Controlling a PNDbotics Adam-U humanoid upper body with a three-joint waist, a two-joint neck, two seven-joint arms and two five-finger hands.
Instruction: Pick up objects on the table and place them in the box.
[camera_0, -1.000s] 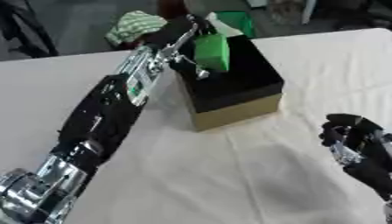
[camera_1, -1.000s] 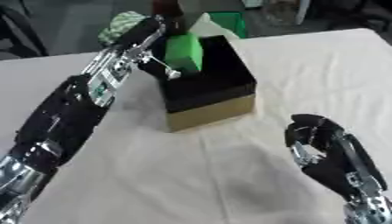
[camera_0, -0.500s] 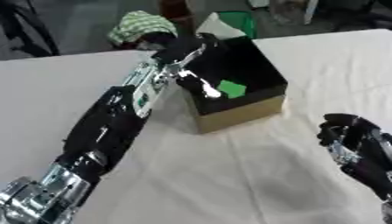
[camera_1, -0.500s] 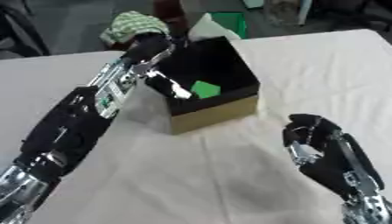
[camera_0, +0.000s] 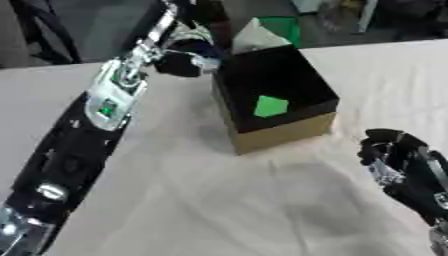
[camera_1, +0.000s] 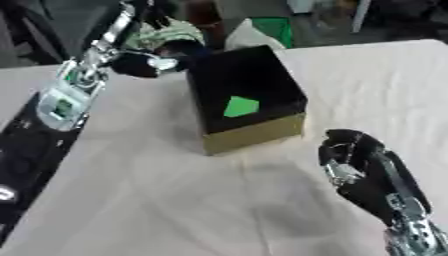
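On the white-clothed tabletop (camera_0: 201, 200) stands an open box (camera_0: 284, 135) with black inner walls and a tan cardboard outside, and every other place is given from this box. Inside it, on the dark floor, lies a green object (camera_0: 270, 106), already dropped where the task wants it. Just beyond the box's far-left corner, the robot's left hand (camera_1: 140, 64) reaches across at the end of a long black and silver arm that enters from the lower left; its fingers are blurred against the dark background, so I cannot tell whether they are spread or curled. Right by that hand lies a pale green and white crumpled thing (camera_1: 171, 35), possibly cloth, but the hand is there because it is rising and pulling back after releasing the green object into the box; no contact with the crumpled thing can be made out. Behind the box's far edge a pale raised flap (camera_0: 255, 37) stands up, with a green shape (camera_0: 284, 27) behind it. Near the box's front-right side, toward the lower right corner, the right hand (camera_1: 354, 162) rests idle with fingers curled inward, holding nothing, kept clear of the working arm.
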